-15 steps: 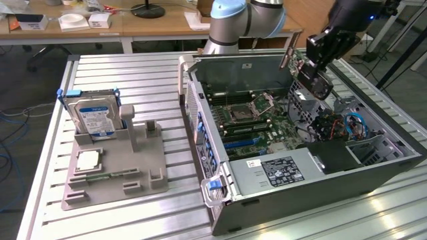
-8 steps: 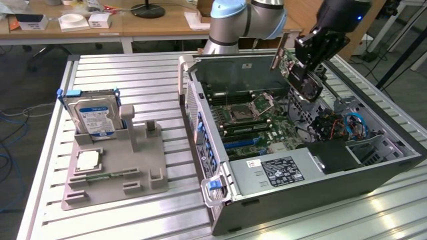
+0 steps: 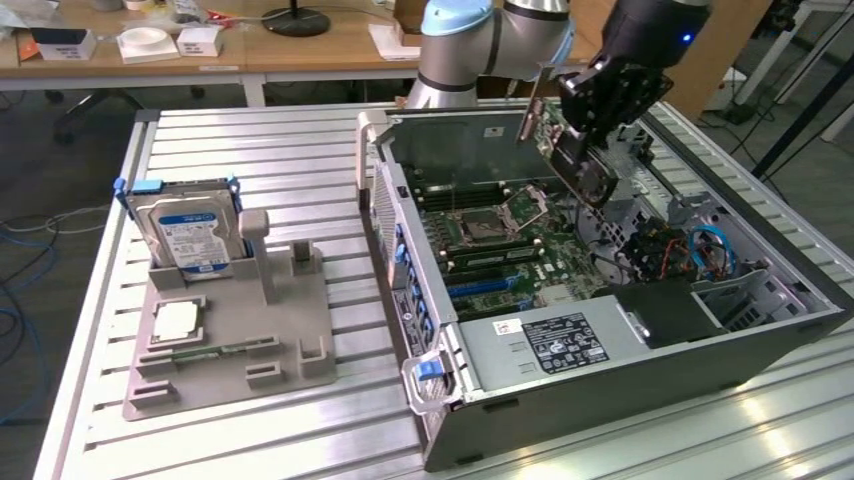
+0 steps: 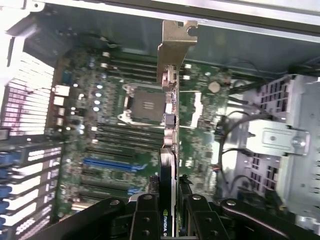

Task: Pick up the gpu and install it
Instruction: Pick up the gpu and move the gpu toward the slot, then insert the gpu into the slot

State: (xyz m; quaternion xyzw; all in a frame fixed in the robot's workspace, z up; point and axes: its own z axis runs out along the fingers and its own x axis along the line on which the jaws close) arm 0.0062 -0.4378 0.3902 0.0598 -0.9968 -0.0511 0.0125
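Observation:
My gripper [image 3: 594,125] is shut on the gpu [image 3: 567,160], a thin dark card with a silver end bracket [image 3: 531,115], and holds it tilted above the open computer case [image 3: 747,350]. In the wrist view the gpu [image 4: 168,165] stands edge-on between my fingers [image 4: 145,220], its bracket [image 4: 172,55] pointing toward the case's rear wall. Under it lies the green motherboard [image 4: 115,150] with its processor socket [image 4: 145,105] and a blue slot [image 4: 112,164]. The card hangs clear of the board.
A grey holder tray [image 3: 227,340] lies at the exterior view's left, bearing a hard drive [image 3: 187,235], a processor chip [image 3: 176,322] and a memory stick [image 3: 214,352]. The case holds a power supply [image 3: 554,345] and blue cables [image 3: 707,250]. Desks with clutter stand behind.

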